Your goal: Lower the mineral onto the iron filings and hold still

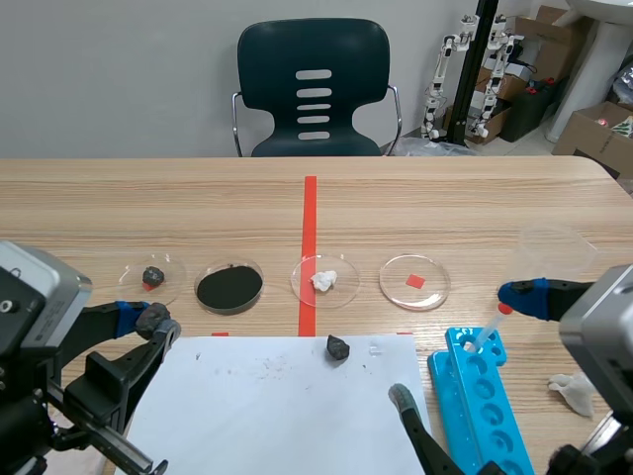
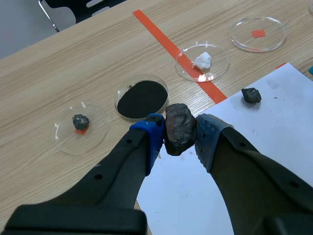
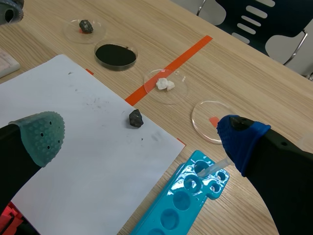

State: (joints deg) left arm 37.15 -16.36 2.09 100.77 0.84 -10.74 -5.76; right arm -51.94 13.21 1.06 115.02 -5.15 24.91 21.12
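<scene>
A dark, reddish-brown mineral [image 2: 179,128] is pinched between the blue pads of my left gripper [image 2: 180,139], which is shut on it. In the scene view this gripper [image 1: 153,319] hangs above the near left of the table, by the left corner of the white paper [image 1: 267,406]. The petri dish of black iron filings [image 2: 142,100] lies ahead of the gripper, apart from the mineral. The same dish [image 1: 229,287] sits left of the red tape line. My right gripper [image 1: 461,346] stands open with nothing in it, over the paper's right edge [image 3: 143,139].
A small dark rock [image 1: 337,346] lies on the paper. Dishes hold a small stone [image 1: 152,276], a white lump [image 1: 324,280] and a red square [image 1: 415,282]. A blue well tray [image 1: 485,396] with a pipette [image 1: 485,332] lies at the right, near a clear cup [image 1: 549,247].
</scene>
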